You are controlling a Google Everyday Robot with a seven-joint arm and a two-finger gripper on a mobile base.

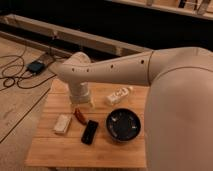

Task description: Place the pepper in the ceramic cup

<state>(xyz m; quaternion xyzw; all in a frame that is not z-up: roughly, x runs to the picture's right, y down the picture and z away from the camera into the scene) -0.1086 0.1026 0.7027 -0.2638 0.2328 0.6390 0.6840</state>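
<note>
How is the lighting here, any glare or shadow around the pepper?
Camera view: warm, dim light, background nearly black; the pale arm is brightest, without glare. The gripper hangs just behind the pepper, left of the table's middle, in the arm's shadow; the black bowl shows small glints.

The one camera sits high above the wooden table (55,150) and looks steeply down across its top to the floor (20,107) beyond the table's far edge. It is close: the white arm (125,70) fills the right of the view, nearest the lens, and reaches left over the table. The gripper (80,105) hangs over the table's far left part.
</note>
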